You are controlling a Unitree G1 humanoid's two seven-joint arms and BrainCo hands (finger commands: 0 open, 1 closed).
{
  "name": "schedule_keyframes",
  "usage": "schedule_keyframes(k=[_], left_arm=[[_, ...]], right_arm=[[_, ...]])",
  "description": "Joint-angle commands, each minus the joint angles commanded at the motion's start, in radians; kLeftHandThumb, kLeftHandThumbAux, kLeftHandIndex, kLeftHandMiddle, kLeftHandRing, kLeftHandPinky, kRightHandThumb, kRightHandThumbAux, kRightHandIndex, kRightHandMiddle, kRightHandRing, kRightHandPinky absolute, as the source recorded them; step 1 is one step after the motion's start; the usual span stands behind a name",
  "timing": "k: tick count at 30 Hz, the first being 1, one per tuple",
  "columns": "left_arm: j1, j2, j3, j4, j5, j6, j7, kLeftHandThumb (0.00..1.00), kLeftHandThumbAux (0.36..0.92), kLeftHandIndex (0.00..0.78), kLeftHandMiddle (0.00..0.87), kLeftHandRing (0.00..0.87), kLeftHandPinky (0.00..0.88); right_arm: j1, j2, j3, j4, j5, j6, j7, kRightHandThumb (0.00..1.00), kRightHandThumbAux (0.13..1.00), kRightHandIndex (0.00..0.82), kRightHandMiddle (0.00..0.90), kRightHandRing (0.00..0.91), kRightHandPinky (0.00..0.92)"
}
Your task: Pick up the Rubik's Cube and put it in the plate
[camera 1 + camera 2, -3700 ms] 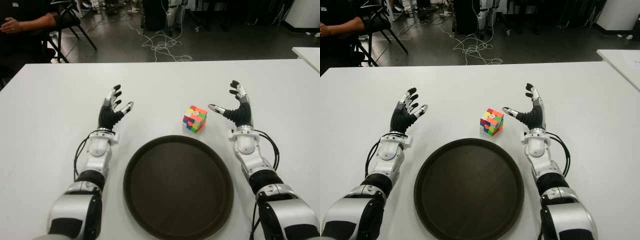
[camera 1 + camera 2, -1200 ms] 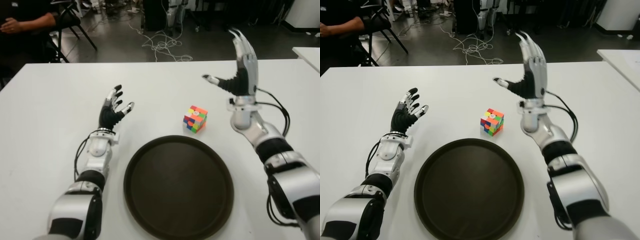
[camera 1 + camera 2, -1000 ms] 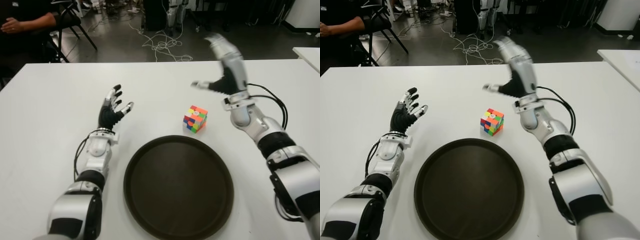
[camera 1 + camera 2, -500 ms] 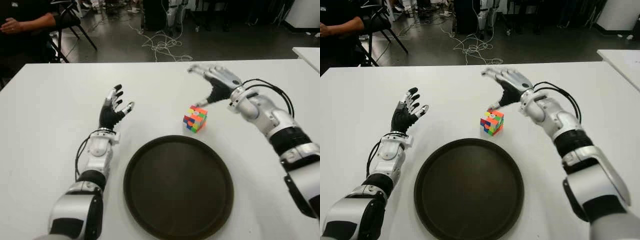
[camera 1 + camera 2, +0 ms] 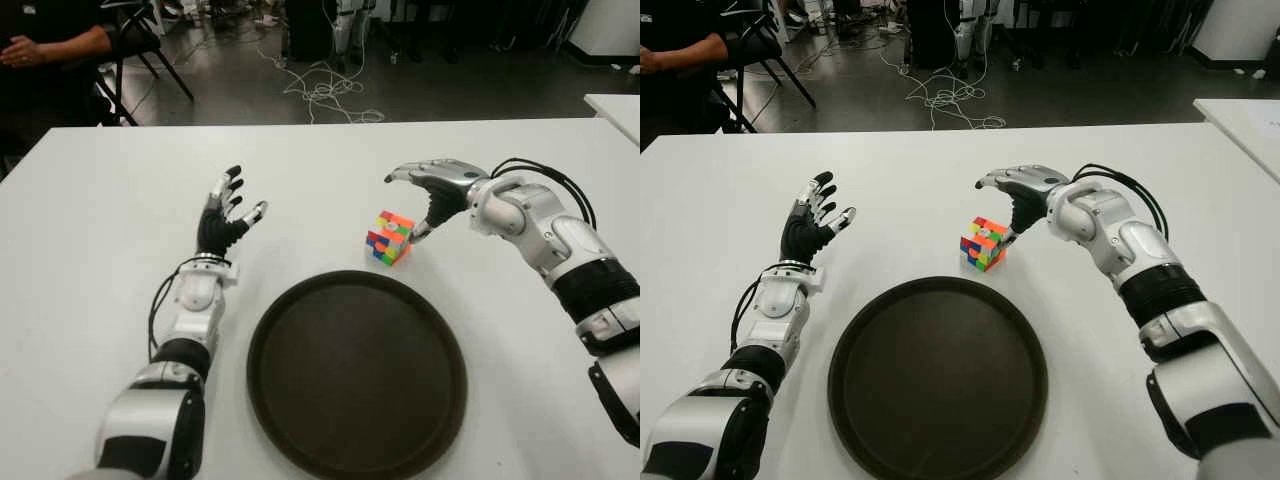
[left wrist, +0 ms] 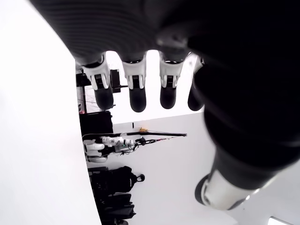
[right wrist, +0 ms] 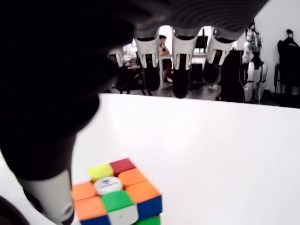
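The Rubik's Cube sits on the white table just beyond the far rim of the round dark plate. My right hand arches over the cube from its right side, fingers spread above it and the thumb down beside its right face. I cannot tell whether the thumb touches. In the right wrist view the cube lies under the open palm, with the fingers hanging beyond it and holding nothing. My left hand shows left of the plate with fingers spread, empty.
A seated person and a chair are past the table's far left corner. Cables lie on the floor behind the table. Another white table stands at the far right.
My right hand has swung down from a raised pose and now curves over the cube, lower and closer than half a second ago. The cube, plate and left hand have not moved.
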Motion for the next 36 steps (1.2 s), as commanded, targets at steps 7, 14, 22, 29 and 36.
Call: schedule_keyframes(k=[7, 14, 22, 29, 36], left_arm=[[0.000, 0.000, 0.001, 0.003, -0.001, -0.005, -0.002, 0.002, 0.827, 0.047, 0.091, 0.060, 0.052], [-0.001, 0.000, 0.003, 0.004, -0.007, -0.004, -0.012, 0.000, 0.826, 0.047, 0.089, 0.056, 0.049], [-0.001, 0.001, 0.002, 0.006, -0.005, -0.010, -0.014, 0.000, 0.820, 0.047, 0.092, 0.062, 0.055], [-0.001, 0.003, -0.001, 0.006, 0.002, -0.011, -0.005, 0.000, 0.820, 0.043, 0.089, 0.062, 0.054], [-0.002, 0.004, -0.003, 0.008, 0.005, -0.011, 0.000, 0.000, 0.815, 0.045, 0.092, 0.064, 0.056]], right_arm=[[0.001, -0.001, 0.000, -0.014, 0.003, 0.011, 0.037, 0.000, 0.782, 0.090, 0.116, 0.119, 0.114], [0.002, 0.003, 0.001, -0.007, 0.000, 0.014, 0.039, 0.000, 0.793, 0.088, 0.119, 0.123, 0.115], [-0.003, 0.010, 0.005, 0.023, 0.006, -0.002, 0.034, 0.000, 0.802, 0.101, 0.127, 0.128, 0.129], [-0.005, 0.011, 0.008, 0.032, 0.004, -0.014, 0.038, 0.000, 0.802, 0.105, 0.130, 0.131, 0.133], [-0.007, 0.018, 0.011, 0.043, 0.002, -0.013, 0.037, 0.000, 0.807, 0.107, 0.129, 0.131, 0.133]])
